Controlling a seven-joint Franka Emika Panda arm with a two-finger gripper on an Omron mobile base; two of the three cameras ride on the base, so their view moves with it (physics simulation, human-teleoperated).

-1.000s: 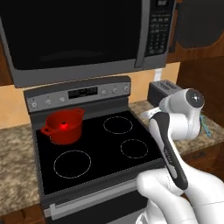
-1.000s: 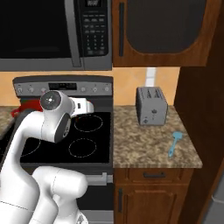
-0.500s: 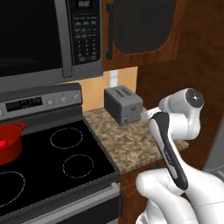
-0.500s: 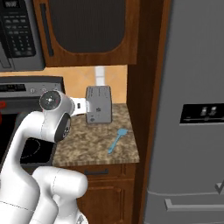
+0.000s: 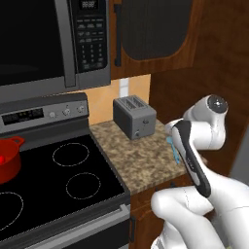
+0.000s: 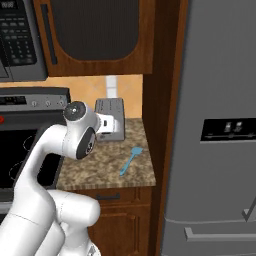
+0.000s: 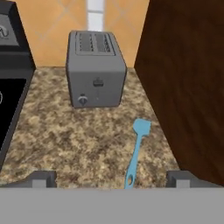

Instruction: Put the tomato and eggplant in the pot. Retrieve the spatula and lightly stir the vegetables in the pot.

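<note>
On the counter (image 6: pixel 100 162) — spatula (image 7: pixel 137 151) beside toaster (image 7: pixel 95 68)

You see a glossy white arm (image 5: pixel 194 209) built of fat rounded segments that swell into bulbous shells at the base. A long black strip runs down one link like an inlay, and each joint ends in a dark grey round cap (image 6: pixel 76 111) with a small pale dot at its centre. In the hand view, two small dark grey finger tips (image 7: pixel 41 178) are blocky and square-edged.
</note>
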